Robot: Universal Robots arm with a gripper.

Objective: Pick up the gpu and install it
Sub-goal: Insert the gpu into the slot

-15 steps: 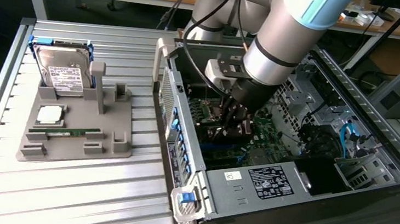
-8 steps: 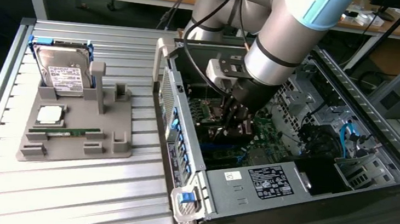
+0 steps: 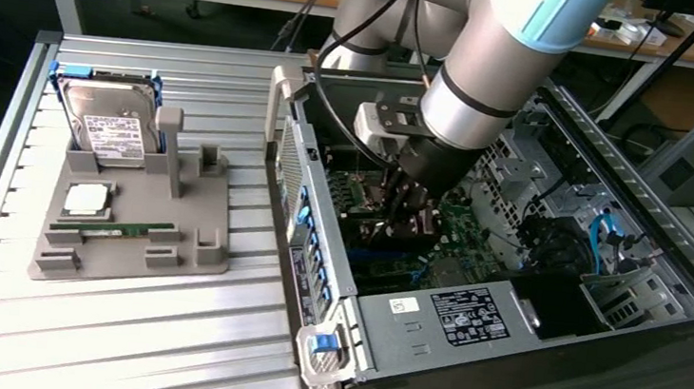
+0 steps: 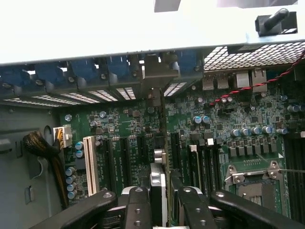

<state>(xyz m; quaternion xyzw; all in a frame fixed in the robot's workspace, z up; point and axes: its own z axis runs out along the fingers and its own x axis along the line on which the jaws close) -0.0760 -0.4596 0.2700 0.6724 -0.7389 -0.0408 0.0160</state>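
The gpu (image 4: 158, 177) stands edge-on between my fingers, a thin dark card with a silvery edge. It runs towards the rear wall of the open PC case (image 3: 320, 202), and its metal end bracket (image 4: 153, 71) sits at the slot openings there. My gripper (image 4: 163, 206) is shut on the card, right over the black expansion slots of the green motherboard (image 4: 214, 124). In the exterior view my gripper (image 3: 409, 218) reaches down inside the case, low over the motherboard (image 3: 477, 236). Whether the card's lower edge sits in a slot is hidden.
A grey fixture (image 3: 127, 231) on the slatted table at the exterior view's left holds a silver hard drive (image 3: 112, 129), a processor chip (image 3: 86, 196) and a green RAM stick (image 3: 115, 227). Inside the case are a white slot (image 4: 89, 164), the CPU socket (image 4: 252, 186) and the power supply (image 3: 469, 313).
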